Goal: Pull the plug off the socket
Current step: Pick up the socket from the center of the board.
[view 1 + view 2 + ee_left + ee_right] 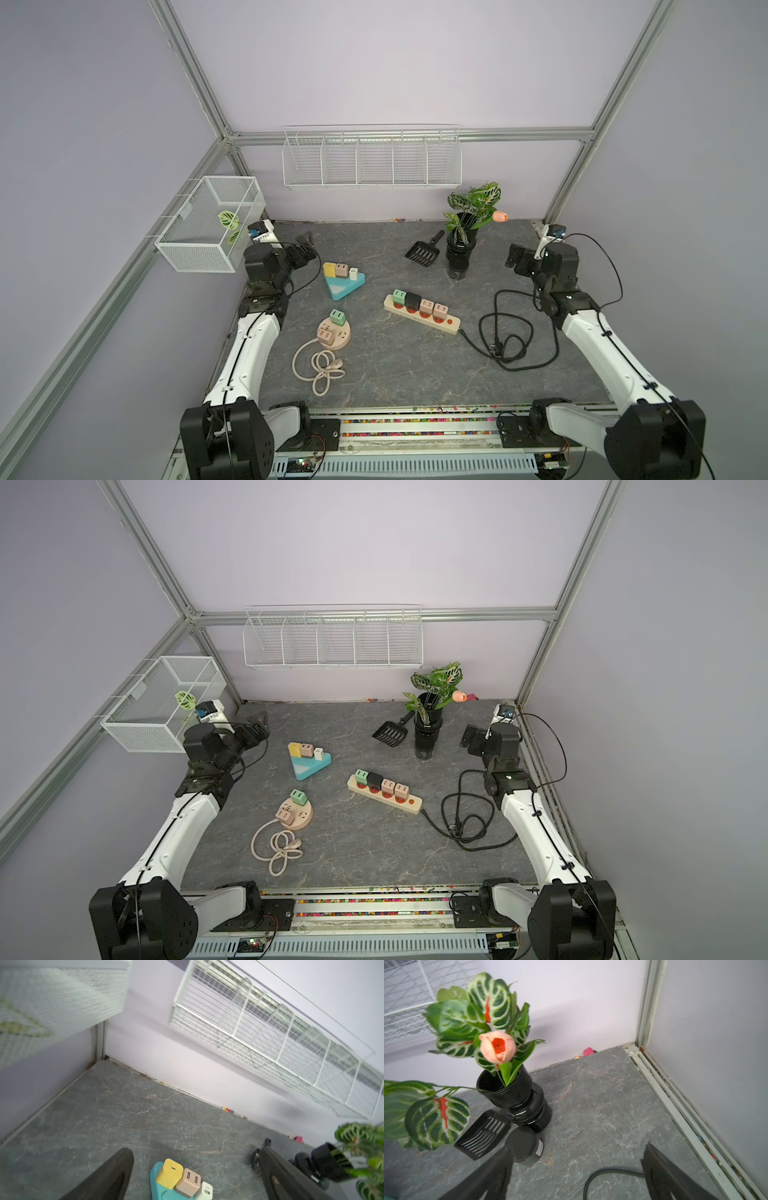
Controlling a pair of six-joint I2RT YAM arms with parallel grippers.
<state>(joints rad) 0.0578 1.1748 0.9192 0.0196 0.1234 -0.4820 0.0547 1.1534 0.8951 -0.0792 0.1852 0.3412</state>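
Well, both my claws hang released and empty above the tabletop [374,374]. My left claw [306,244] is spread wide near the far left corner, and my right claw [514,257] is just as wide at the far right, near the black vase [457,253]. Just ahead of my left claw lies the teal triangular socket [343,287] with a yellow plug [329,269], a pink plug [342,270] and a white plug [353,273] seated in it. Farther out, the long beige socket strip [451,325] carries a row of four plugs [426,306], and the round pink socket [341,337] holds a green plug [337,317].
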